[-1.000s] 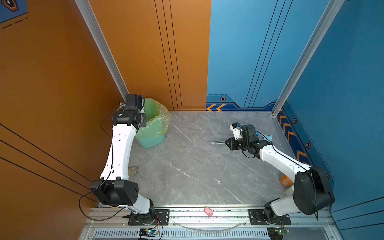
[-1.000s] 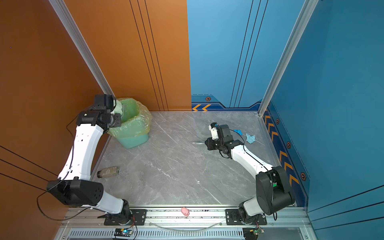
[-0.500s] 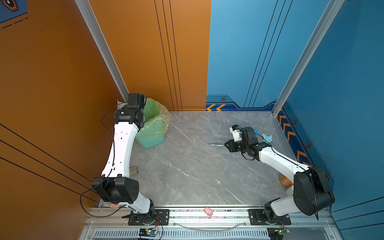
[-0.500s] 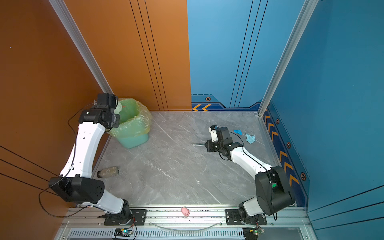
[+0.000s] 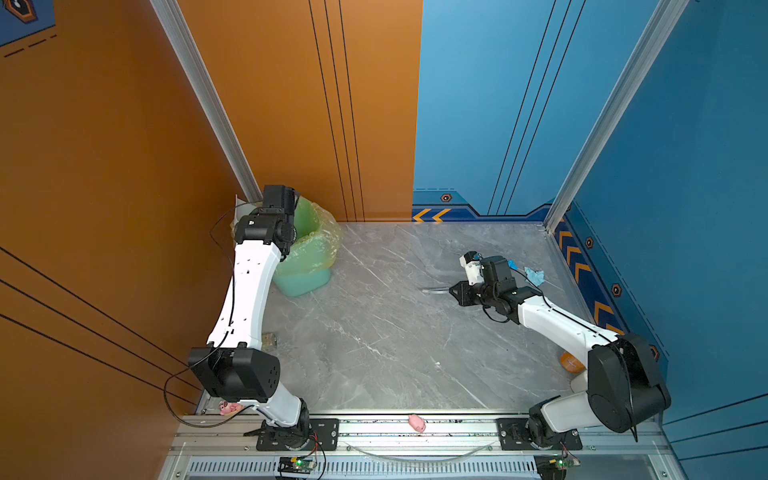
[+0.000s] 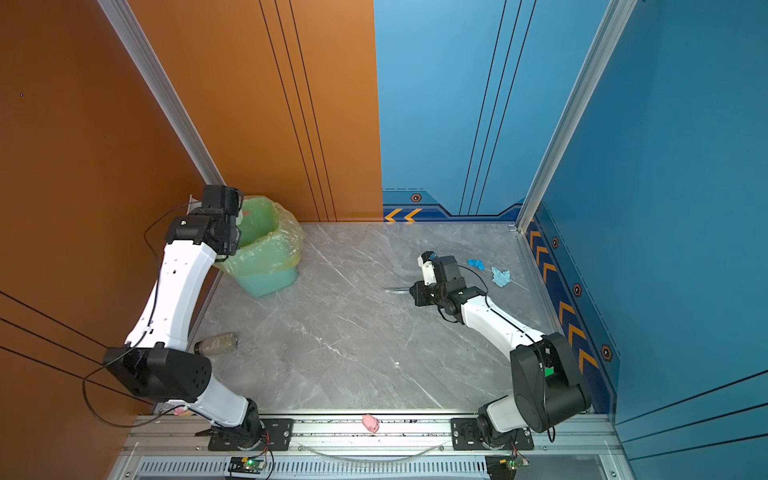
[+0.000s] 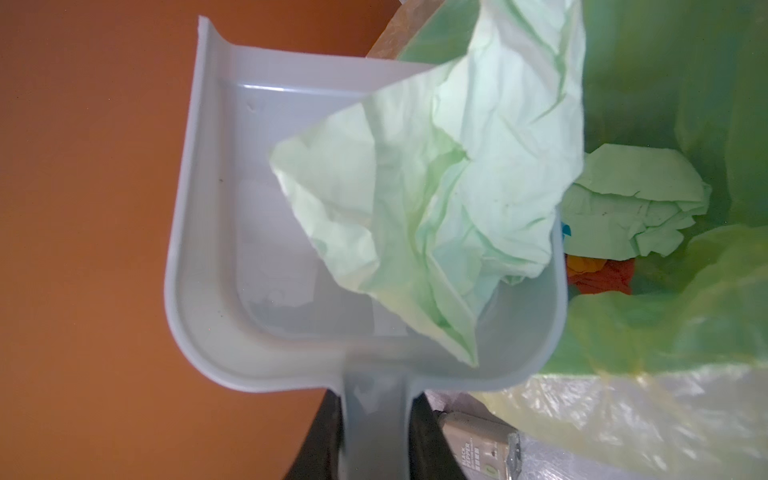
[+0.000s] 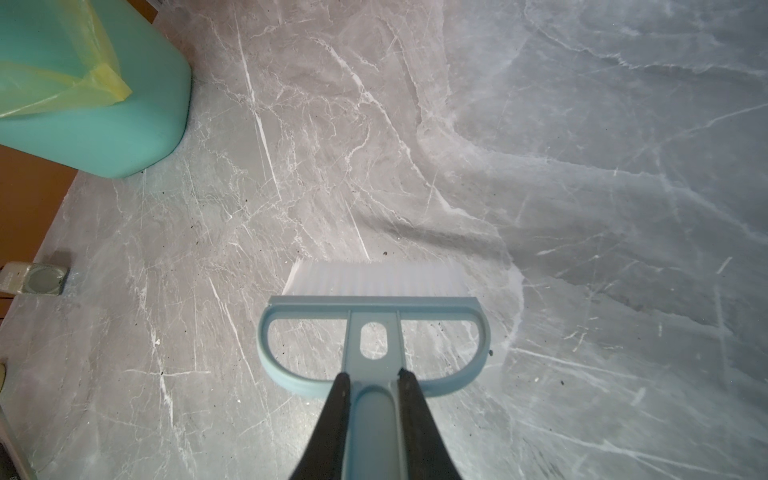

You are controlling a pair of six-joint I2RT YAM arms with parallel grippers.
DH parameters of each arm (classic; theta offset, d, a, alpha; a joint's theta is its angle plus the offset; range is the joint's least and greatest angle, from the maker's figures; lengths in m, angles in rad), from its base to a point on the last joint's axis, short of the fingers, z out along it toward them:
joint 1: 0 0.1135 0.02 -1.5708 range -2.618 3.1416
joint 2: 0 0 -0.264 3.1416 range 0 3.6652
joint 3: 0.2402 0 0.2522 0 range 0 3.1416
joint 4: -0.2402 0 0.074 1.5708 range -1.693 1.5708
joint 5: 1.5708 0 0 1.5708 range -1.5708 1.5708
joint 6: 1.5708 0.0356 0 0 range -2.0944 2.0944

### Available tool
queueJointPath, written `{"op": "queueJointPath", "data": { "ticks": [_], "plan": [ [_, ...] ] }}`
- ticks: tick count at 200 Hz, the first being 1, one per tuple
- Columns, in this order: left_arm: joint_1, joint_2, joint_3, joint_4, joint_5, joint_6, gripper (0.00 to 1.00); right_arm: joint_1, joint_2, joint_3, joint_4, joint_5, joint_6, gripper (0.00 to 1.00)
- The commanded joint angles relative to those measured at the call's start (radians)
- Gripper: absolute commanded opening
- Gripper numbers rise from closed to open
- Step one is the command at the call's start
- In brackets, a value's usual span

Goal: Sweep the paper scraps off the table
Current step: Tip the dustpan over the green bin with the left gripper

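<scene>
My left gripper [image 7: 376, 415] is shut on the handle of the grey-blue dustpan [image 7: 257, 257], which is tipped over the green-lined bin [image 5: 309, 253]. A pale green paper scrap [image 7: 436, 187] hangs from the pan's mouth into the bin. More scraps lie inside the bin, pale green [image 7: 636, 208] and red [image 7: 602, 276]. My right gripper [image 8: 374, 376] is shut on the brush [image 8: 374, 282], whose bristles rest on the table [image 5: 395, 340]. In both top views two blue scraps [image 6: 500, 276] [image 6: 476, 263] lie behind my right gripper [image 5: 455, 289], towards the back right corner.
A pepper jar [image 6: 216, 344] lies by the table's left edge beside the left arm. A pink pig toy [image 5: 417, 423] sits on the front rail. An orange round object [image 5: 571, 362] lies at the right edge, next to the right arm's base.
The left wrist has shifted a little further over the bin with the dustpan. The right gripper has carried the brush slightly downward.
</scene>
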Motion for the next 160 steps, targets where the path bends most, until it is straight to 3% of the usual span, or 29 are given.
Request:
{"op": "queueJointPath", "data": {
  "ticks": [1,160],
  "plan": [
    [-0.017,0.015,0.031,-0.014,-0.081,0.055,0.00,0.005,-0.024,-0.016,0.033,0.023,0.017,0.00],
    [-0.074,0.065,0.052,-0.010,-0.273,0.228,0.00,0.001,-0.047,-0.047,0.048,0.023,0.011,0.00]
  ]
}}
